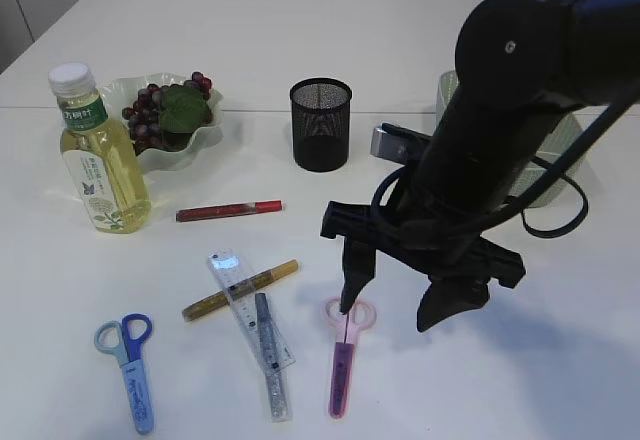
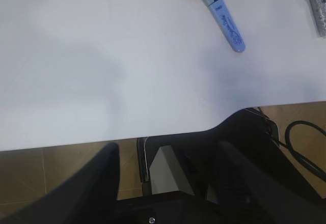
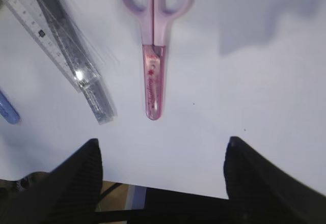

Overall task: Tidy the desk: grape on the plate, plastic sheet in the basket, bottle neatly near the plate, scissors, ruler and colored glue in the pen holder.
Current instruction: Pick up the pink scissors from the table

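My right gripper [image 1: 390, 310] [image 3: 163, 155] hovers open and empty just above the pink scissors [image 1: 342, 355] [image 3: 154, 56], near their handles. To their left lie the clear ruler [image 1: 250, 310] [image 3: 48, 33] with a grey glue pen [image 1: 268, 355] partly under it, a gold glue pen [image 1: 240, 290], a red one [image 1: 228, 210] and blue scissors [image 1: 130, 365] [image 2: 219, 10]. The grape [image 1: 165, 108] lies on the plate [image 1: 195, 150], with the bottle [image 1: 100, 160] upright beside it. The mesh pen holder [image 1: 320, 125] stands mid-table. My left gripper [image 2: 168, 163] is open and empty over the table's front edge. I cannot pick out the plastic sheet.
The pale green basket [image 1: 565, 155] stands at the back right, mostly behind my right arm. A small grey shiny thing [image 1: 388, 142] shows beside the arm; what it is I cannot tell. The table's front edge [image 2: 102, 143] runs close to the blue scissors.
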You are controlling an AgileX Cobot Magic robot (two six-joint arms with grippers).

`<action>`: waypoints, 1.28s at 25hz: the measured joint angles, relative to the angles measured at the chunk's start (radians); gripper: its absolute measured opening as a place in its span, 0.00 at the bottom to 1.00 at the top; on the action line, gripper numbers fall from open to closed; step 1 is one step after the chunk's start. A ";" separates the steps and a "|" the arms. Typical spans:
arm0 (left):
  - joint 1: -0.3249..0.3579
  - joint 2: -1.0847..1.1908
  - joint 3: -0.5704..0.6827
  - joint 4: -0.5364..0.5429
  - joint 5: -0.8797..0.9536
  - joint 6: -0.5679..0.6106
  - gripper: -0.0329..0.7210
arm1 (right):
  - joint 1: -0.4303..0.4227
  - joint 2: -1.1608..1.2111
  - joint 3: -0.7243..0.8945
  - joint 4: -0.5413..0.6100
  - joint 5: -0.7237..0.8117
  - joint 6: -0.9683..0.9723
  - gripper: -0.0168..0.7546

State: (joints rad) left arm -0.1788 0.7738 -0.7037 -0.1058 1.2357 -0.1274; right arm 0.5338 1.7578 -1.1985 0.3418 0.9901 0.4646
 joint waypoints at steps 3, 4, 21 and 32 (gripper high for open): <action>0.000 -0.002 0.000 0.002 0.002 0.000 0.62 | 0.000 0.002 0.000 0.017 -0.053 0.000 0.77; 0.000 -0.002 0.000 0.002 0.002 0.000 0.62 | 0.000 0.002 0.000 0.017 -0.069 0.000 0.77; 0.000 -0.002 0.000 0.022 0.005 0.000 0.62 | 0.070 0.159 -0.115 -0.163 0.000 0.079 0.77; 0.000 -0.002 0.000 0.025 0.005 0.000 0.62 | 0.108 0.265 -0.232 -0.203 0.081 0.140 0.77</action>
State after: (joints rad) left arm -0.1788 0.7715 -0.7037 -0.0807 1.2404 -0.1274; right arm 0.6421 2.0231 -1.4308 0.1390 1.0714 0.6048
